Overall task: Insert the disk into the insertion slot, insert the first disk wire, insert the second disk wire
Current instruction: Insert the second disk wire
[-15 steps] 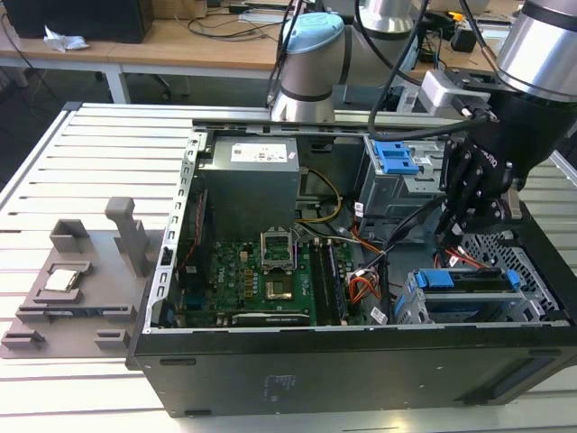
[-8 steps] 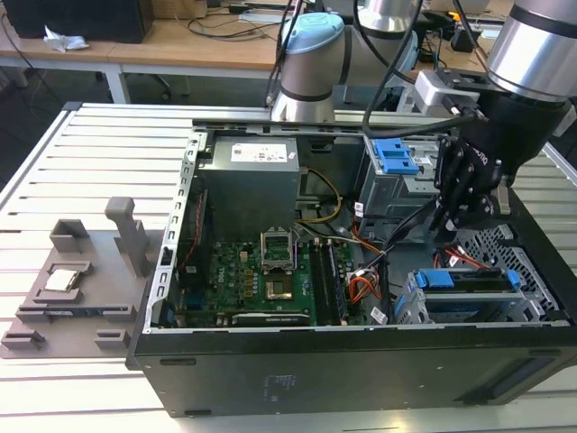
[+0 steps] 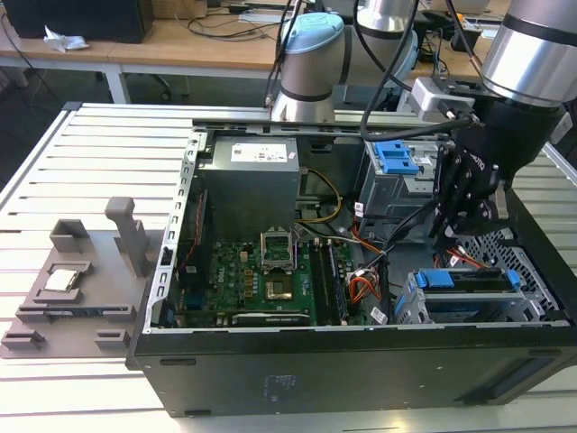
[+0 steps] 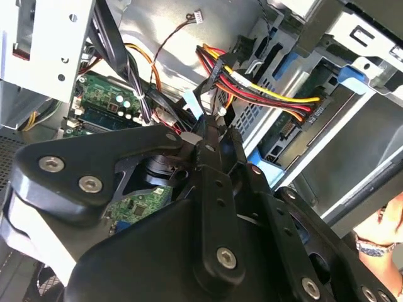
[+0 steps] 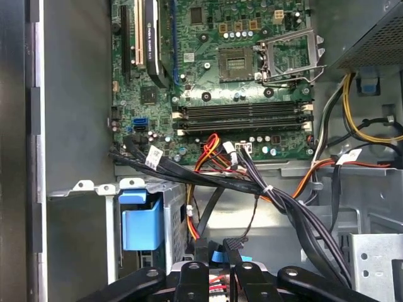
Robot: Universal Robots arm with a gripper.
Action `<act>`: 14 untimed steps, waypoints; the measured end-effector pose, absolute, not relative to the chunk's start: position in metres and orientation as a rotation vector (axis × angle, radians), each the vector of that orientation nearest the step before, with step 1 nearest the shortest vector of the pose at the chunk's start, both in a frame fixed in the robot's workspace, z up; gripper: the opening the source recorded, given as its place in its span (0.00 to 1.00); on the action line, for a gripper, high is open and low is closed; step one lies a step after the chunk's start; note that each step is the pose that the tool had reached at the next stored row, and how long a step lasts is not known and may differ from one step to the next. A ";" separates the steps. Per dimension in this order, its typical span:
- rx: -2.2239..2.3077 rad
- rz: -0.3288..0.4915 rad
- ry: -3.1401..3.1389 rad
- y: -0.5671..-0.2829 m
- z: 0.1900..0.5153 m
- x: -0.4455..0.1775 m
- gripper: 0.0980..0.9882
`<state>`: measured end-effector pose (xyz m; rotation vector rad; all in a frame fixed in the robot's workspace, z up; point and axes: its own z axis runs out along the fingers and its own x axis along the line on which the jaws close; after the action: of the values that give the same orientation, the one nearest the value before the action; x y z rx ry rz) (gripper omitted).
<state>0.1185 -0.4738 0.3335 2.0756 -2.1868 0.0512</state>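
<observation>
One disk [image 3: 473,287] lies flat in the slot [image 3: 410,307], the low grey cage at the near end of the case [image 3: 297,379], toward the exterior view's right. Blue carrier rails frame the disk on two sides. One taller cage [image 3: 383,194] stands farther back and bears one blue latch [image 3: 397,158].

One arm [image 3: 532,54] reaches down from the exterior view's right. Its one gripper [image 3: 448,236] hangs inside the case, between the two cages and just above the disk's far edge. In both wrist views the gripper [image 4: 206,133] [image 5: 217,277] is clenched on one black plug [image 5: 232,244] with a pale blue tab [image 4: 192,104]. One black cable runs from the gripper toward the board [image 3: 261,280].

One second plug [image 4: 310,115], fed by red, yellow and black wires, sits against a drive's end in the cage. I cannot tell whether it is fully seated.

The first wrist view shows the board with four memory slots [image 5: 242,117] and one open socket [image 5: 286,53]. One power supply [image 3: 248,185] sits at the far side. One grey fixture [image 3: 72,280] lies on the table [image 3: 54,180] to the exterior view's left of the case. One person's hand [image 4: 385,220] shows in the second wrist view.
</observation>
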 end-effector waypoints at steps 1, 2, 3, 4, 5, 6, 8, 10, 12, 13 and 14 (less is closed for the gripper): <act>2.075 0.052 -2.186 -0.474 0.333 0.118 0.16; 2.075 0.052 -2.186 -0.474 0.333 0.119 0.15; 2.075 0.053 -2.186 -0.474 0.333 0.118 0.07; 2.075 0.053 -2.186 -0.474 0.333 0.118 0.07; 2.074 0.054 -2.186 -0.474 0.333 0.118 0.01; 2.074 0.054 -2.185 -0.474 0.333 0.118 0.01; 2.074 0.055 -2.185 -0.474 0.333 0.119 0.01; 2.073 0.057 -2.184 -0.474 0.333 0.118 0.01; 2.072 0.058 -2.184 -0.474 0.333 0.119 0.02; 2.072 0.059 -2.183 -0.474 0.333 0.118 0.08; 2.072 0.059 -2.183 -0.474 0.333 0.118 0.08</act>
<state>0.1185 -0.4738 0.3335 2.0718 -2.1833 0.0591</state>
